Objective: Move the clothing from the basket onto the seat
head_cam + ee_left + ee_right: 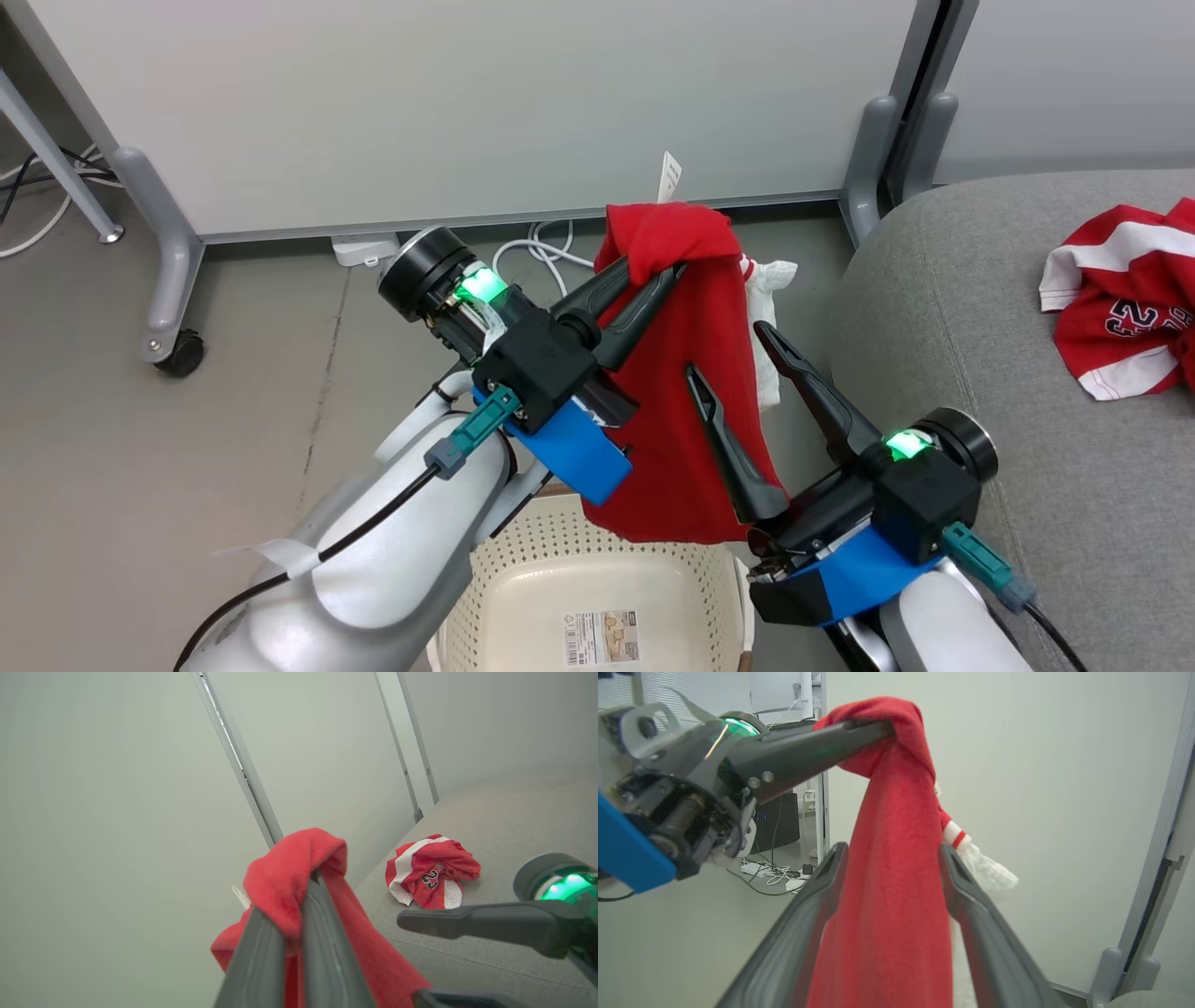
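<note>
Head view: the red shorts [695, 392] hang above the basket [504, 569], pinched near their top between the closed fingers of my left gripper [653, 271]. My right gripper [728, 350] stands wide open just right of it, its two fingers straddling the hanging cloth without clamping it. Farther right, the jersey [1120, 308] lies crumpled on the grey seat [943, 308], well apart from the basket.

Grey seat [980, 308]: one crumpled red jersey [1125, 299] lies on it. Grey floor [233, 392]: basket [523, 579] stands beside the seat; white cables [532, 252] lie behind it.
</note>
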